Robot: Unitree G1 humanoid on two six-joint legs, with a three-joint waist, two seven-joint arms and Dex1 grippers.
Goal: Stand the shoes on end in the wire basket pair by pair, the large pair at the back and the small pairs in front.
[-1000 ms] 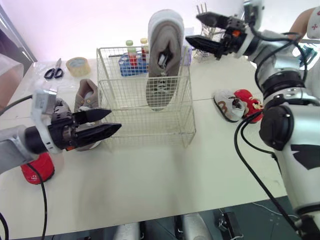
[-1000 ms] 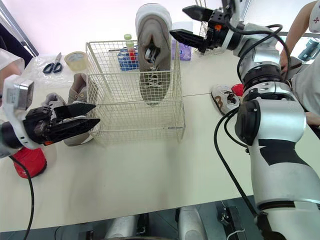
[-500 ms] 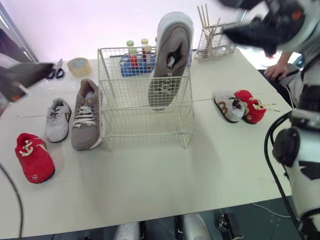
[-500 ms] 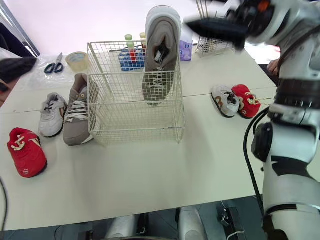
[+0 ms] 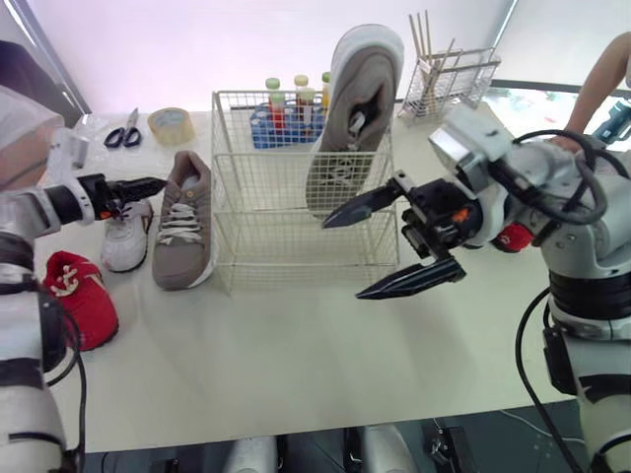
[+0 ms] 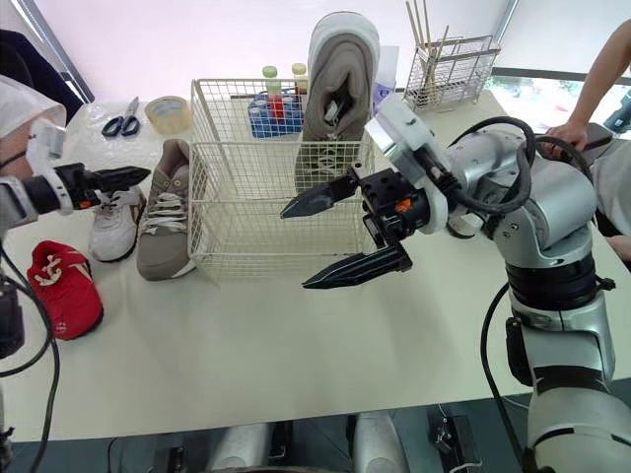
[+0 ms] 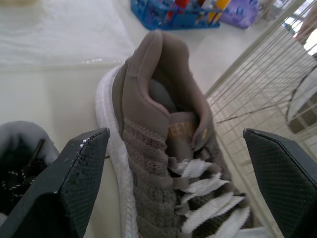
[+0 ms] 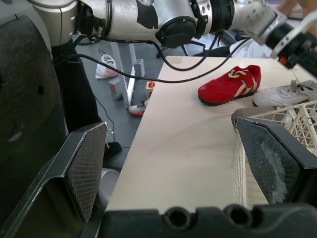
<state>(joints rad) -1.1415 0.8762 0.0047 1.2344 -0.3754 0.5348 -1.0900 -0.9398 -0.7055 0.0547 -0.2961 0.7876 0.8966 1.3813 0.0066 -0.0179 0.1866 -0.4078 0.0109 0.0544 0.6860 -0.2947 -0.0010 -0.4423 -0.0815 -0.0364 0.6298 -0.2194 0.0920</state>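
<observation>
The wire basket (image 5: 296, 212) stands mid-table. One large taupe shoe (image 5: 357, 108) stands on end in its back right, heel sticking up over the rim. Its mate (image 5: 182, 232) lies flat just left of the basket, with a small grey-white shoe (image 5: 126, 235) and a small red shoe (image 5: 84, 307) further left. My left gripper (image 5: 153, 184) is open, hovering just left of the flat taupe shoe's heel (image 7: 163, 134). High in front of the basket's right front corner, my right gripper (image 5: 343, 258) is wide open and holds nothing. A red small shoe (image 5: 515, 236) peeks out behind my right arm.
At the table's back lie scissors (image 5: 123, 134), a tape roll (image 5: 172, 125), a blue rack of tubes (image 5: 286, 110) and a wire holder with sticks (image 5: 446, 79). A person's arm (image 5: 603, 79) reaches in at the far right.
My right gripper came down from above the back of the basket to its front right. My left gripper swung in from the left to just left of the flat taupe shoe's heel. The camera shifted slightly.
</observation>
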